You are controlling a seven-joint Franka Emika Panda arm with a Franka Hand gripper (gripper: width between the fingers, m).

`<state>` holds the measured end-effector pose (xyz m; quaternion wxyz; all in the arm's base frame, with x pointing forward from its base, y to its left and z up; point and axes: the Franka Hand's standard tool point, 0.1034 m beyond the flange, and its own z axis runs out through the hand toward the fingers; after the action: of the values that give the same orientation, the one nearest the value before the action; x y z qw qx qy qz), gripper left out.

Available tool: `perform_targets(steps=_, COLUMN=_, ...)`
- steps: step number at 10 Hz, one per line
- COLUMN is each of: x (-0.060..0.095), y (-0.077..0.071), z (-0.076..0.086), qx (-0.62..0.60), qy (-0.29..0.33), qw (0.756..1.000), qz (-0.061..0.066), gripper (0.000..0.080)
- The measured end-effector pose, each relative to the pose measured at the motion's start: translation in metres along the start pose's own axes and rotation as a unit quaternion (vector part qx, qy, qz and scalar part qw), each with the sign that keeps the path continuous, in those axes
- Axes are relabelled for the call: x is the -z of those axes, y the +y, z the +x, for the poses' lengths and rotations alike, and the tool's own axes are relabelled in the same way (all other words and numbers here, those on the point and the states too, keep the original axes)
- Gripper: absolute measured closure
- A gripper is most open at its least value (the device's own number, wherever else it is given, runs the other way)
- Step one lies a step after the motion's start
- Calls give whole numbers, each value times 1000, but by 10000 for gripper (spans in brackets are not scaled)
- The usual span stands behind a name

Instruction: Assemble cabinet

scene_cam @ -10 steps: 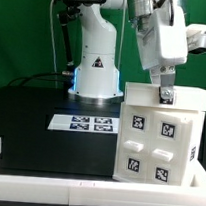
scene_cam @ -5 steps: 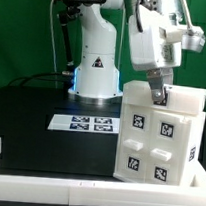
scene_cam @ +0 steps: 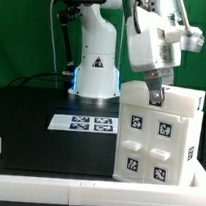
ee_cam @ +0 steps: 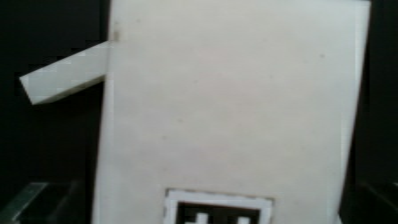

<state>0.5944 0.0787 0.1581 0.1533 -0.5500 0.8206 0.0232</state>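
Observation:
The cabinet (scene_cam: 159, 136), a large white box with black-and-white tags and handles on its front, stands upright on the black table at the exterior view's right. My gripper (scene_cam: 157, 94) is at its top edge, near the left end, with a dark finger over the rim. In the wrist view a white face of the cabinet (ee_cam: 231, 100) fills the space between the jaws, with a tag (ee_cam: 219, 208) on it. The jaws stand wide apart on either side of it. A slanted white part (ee_cam: 68, 78) juts out beside that face.
The marker board (scene_cam: 84, 123) lies flat on the black table, left of the cabinet in the exterior view. The robot's white base (scene_cam: 96, 60) stands behind it. A white rim (scene_cam: 45, 172) runs along the table's near edge.
My gripper has turned a little. The cabinet has shifted slightly toward the exterior view's left.

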Motion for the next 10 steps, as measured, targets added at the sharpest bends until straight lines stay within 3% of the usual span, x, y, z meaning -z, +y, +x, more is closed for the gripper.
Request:
perform_targets(steps=3, x=24, y=-9, z=-12, qx=0, qy=-21, qw=1000, qz=18, gripper=5)
perform_targets(steps=5, x=22, y=-8, z=-11, qx=29, qy=-19, qw=999, qz=17, gripper=2)
perform_targets(steps=6, x=20, y=-7, z=-11, qx=79, qy=-12, qw=997, qz=10, gripper=2)
perform_targets(steps=7, x=17, y=-6, z=-13, qx=164, qy=-2, qw=987, qz=-4, gripper=2)
perform_targets(steps=10, x=20, y=-11, z=-23, qx=417, qy=7, qw=909, qz=-12, gripper=2)
